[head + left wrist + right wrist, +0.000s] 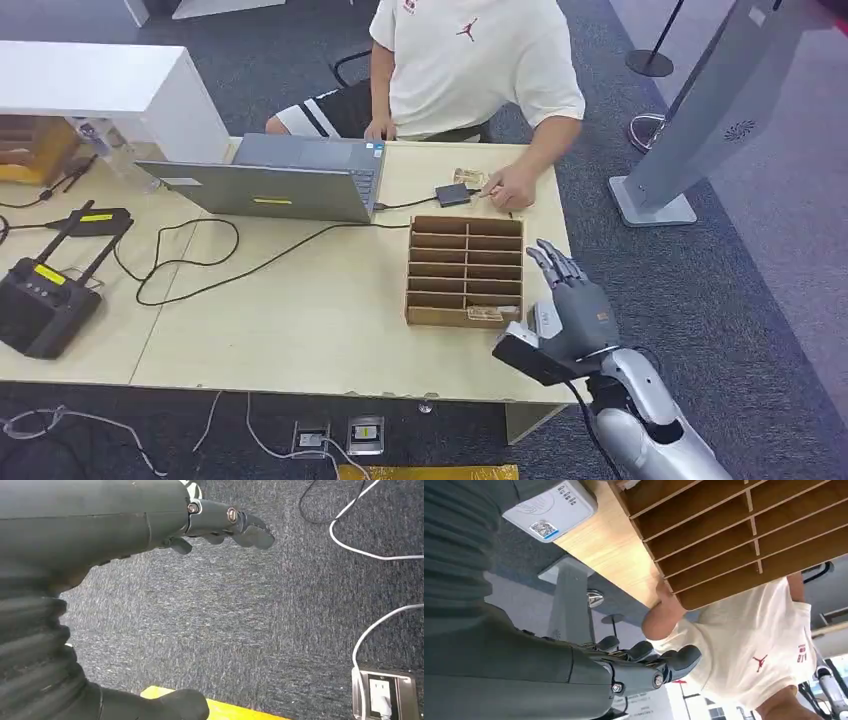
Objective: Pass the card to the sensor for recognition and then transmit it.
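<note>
While a card (pixel 485 314) lies in the nearest slot of the wooden slotted tray (pixel 465 270), at the tray's 5 o'clock corner, the right hand (pixel 570 300) hovers at the tabletop's (pixel 300 330) edge just beside it, fingers apart and holding nothing. At the tray's 12 o'clock, a person's hand (pixel 512 188) rests by the small black sensor (pixel 452 194). The left hand (pixel 220 525) hangs over carpet (pixel 250 630), fingers loosely extended, empty.
</note>
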Controlling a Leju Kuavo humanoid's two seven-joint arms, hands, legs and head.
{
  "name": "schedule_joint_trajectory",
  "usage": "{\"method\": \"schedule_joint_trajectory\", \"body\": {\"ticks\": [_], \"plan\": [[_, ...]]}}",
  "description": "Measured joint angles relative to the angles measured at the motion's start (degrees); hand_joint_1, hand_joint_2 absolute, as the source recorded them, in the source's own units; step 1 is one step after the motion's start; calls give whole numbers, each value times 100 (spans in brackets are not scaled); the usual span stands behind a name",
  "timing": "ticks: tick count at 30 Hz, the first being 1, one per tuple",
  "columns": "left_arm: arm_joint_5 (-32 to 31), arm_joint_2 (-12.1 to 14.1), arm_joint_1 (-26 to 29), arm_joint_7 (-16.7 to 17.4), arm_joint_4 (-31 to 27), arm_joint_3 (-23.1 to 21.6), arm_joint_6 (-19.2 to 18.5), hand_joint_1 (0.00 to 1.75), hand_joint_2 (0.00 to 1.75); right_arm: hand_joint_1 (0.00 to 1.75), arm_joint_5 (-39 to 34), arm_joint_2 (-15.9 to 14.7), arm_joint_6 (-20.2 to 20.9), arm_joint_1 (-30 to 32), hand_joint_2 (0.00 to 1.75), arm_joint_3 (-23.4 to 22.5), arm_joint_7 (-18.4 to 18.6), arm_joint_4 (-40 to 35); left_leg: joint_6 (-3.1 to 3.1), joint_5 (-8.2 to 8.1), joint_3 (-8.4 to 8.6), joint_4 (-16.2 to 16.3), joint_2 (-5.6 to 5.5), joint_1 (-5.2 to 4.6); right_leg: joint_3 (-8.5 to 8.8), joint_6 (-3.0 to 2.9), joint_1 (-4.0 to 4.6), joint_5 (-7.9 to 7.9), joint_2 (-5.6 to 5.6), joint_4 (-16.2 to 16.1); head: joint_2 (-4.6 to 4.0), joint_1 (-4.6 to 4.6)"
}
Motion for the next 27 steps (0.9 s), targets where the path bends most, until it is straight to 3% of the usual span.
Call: {"method": "schedule_joint_trajectory", "body": {"ticks": [27], "plan": [[0,-17,-17,0,0,0,-20,0,175,0,-98,-90,240,108,175,101,70,-13,0,0,2,0,2,0,0,0,0,0,4,0,0,0]]}}
